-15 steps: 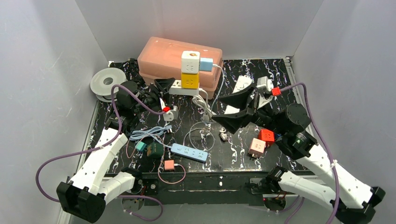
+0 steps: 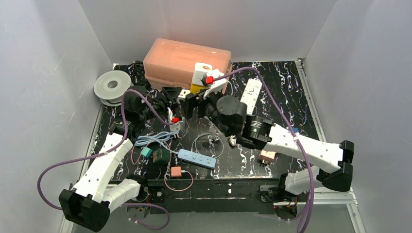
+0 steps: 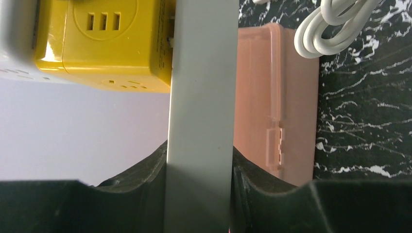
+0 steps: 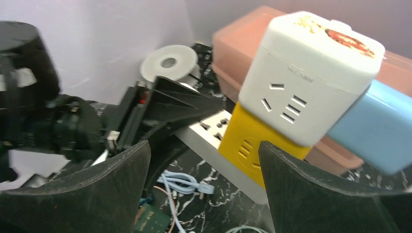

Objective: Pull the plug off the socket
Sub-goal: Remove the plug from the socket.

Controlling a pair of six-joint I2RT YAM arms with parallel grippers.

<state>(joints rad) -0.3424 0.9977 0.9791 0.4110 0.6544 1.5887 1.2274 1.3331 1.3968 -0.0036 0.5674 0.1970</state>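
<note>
Left gripper (image 3: 199,160), centre-left in top view: pinching flat grey-white power strip (image 3: 201,97), smooth matte plastic.
Yellow cube (image 4: 252,141) seated on strip, glossy white cube (image 4: 311,73) stacked on top, corners rounded.
Blue plug (image 4: 379,131), smooth and blocky, stuck in white cube's side at right edge of wrist frame.
Right gripper (image 4: 203,150): swung in from table's right half, fingers spread wide, short of cubes. Probably lining up on plug; plug still seated.

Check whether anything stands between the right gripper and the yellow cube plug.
Nothing visible does: the open right gripper points straight at the yellow cube plug, with the white cube stacked on top of it.
</note>
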